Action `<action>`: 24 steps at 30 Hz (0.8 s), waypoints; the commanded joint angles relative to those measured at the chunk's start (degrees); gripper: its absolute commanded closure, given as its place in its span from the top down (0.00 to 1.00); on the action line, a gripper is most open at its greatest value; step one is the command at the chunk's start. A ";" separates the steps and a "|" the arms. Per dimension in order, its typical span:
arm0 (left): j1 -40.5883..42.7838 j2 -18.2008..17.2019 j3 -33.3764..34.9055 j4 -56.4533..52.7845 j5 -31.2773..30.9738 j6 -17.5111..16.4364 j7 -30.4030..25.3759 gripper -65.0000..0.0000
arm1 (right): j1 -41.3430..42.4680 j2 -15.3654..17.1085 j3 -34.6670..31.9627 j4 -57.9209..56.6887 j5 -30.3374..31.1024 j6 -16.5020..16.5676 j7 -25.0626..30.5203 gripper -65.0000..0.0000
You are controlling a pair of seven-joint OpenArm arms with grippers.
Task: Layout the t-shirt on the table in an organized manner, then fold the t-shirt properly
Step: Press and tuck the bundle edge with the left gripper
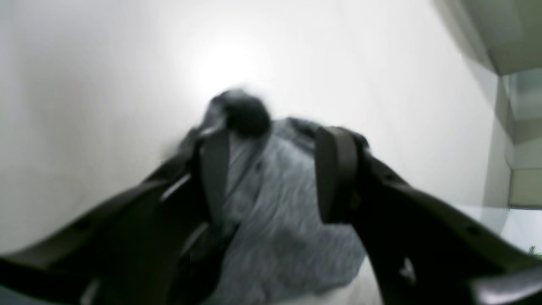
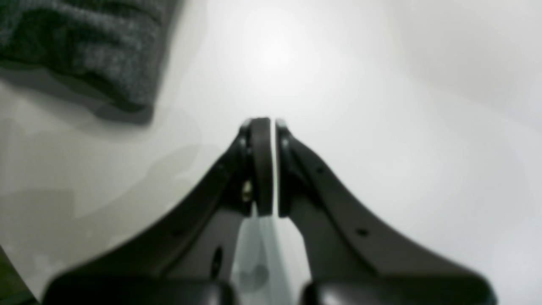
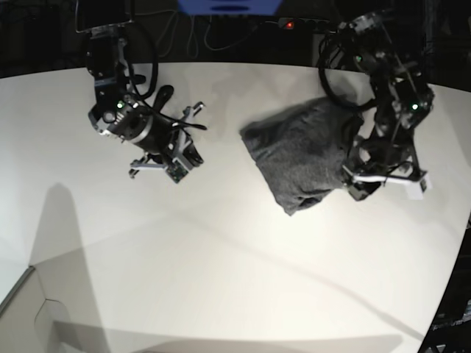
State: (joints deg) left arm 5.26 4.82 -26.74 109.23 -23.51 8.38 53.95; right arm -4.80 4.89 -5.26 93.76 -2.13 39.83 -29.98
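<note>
The dark-grey t-shirt [image 3: 309,151] lies in a bunched heap on the white table [image 3: 221,257], right of centre in the base view. My left gripper [image 3: 352,179] is at the heap's right edge. In the left wrist view its fingers [image 1: 336,169] stand partly apart with grey cloth [image 1: 275,203] showing between them, but it is not shut on the shirt. My right gripper [image 3: 180,165] hangs over bare table well to the left of the shirt. Its jaws [image 2: 273,127] are shut with nothing in them, and a shirt edge [image 2: 84,46] shows at the upper left of the right wrist view.
Cables and a power strip with a red light [image 3: 291,24] lie beyond the table's far edge. The table's curved edge [image 3: 460,243] runs down the right side, close to the left arm. A lower ledge [image 3: 18,294] shows at the bottom left corner.
</note>
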 commanded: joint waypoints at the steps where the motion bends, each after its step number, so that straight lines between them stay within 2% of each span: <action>1: -1.34 -0.12 0.76 0.18 1.05 -0.16 -0.37 0.49 | 0.18 0.35 0.11 1.06 1.03 0.17 1.45 0.00; 7: -4.69 -0.29 2.87 -5.80 5.79 -0.16 -0.37 0.49 | -0.35 1.22 0.11 1.15 1.03 0.17 1.45 0.00; 12: -6.53 -0.38 2.79 -11.08 5.97 -0.16 -0.90 0.49 | -0.43 1.22 0.20 1.15 1.03 0.17 1.45 0.00; 18: -7.41 -0.38 2.70 -12.39 5.97 -0.16 -0.99 0.48 | -0.43 1.31 0.20 1.15 1.03 0.17 1.45 0.00; 20: -7.67 -0.47 2.43 -12.48 6.06 -0.16 -0.99 0.41 | -0.43 1.31 0.20 1.15 1.03 0.17 1.45 0.00; 24: -7.67 -1.61 2.43 -12.57 6.06 -0.25 -0.99 0.17 | -0.43 1.31 0.20 1.15 1.03 0.17 1.45 0.00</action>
State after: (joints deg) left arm -1.50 3.62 -24.25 95.74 -17.34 8.34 53.71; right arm -5.76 5.98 -5.23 93.84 -2.13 39.83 -29.95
